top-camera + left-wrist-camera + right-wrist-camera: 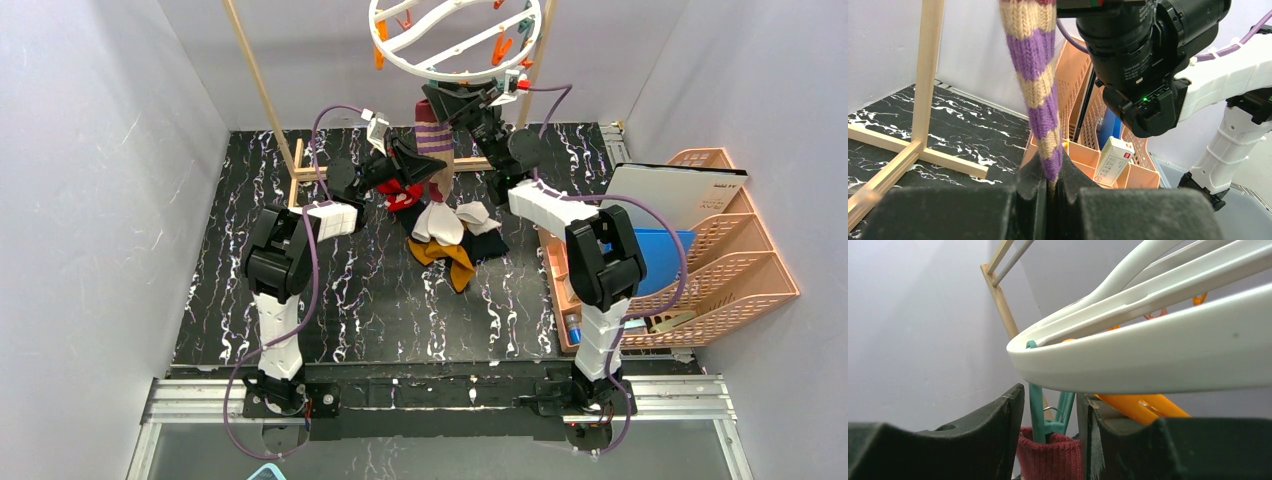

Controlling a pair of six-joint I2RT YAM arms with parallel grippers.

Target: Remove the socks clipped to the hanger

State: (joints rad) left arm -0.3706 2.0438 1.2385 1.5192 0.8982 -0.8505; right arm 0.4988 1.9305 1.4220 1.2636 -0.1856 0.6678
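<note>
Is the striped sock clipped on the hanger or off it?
Clipped on. A teal clothespin under the white hanger grips its red cuff, and the sock hangs straight down into the left hand.

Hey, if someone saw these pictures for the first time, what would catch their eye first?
First, the purple-and-cream striped knitted sock hanging at the back centre, its lower end pinched in the left gripper, the right gripper set around the teal plastic clothespin holding its top under the white round plastic hanger. Then the loose pile of white, mustard, black and red socks on the black marbled table below.
</note>
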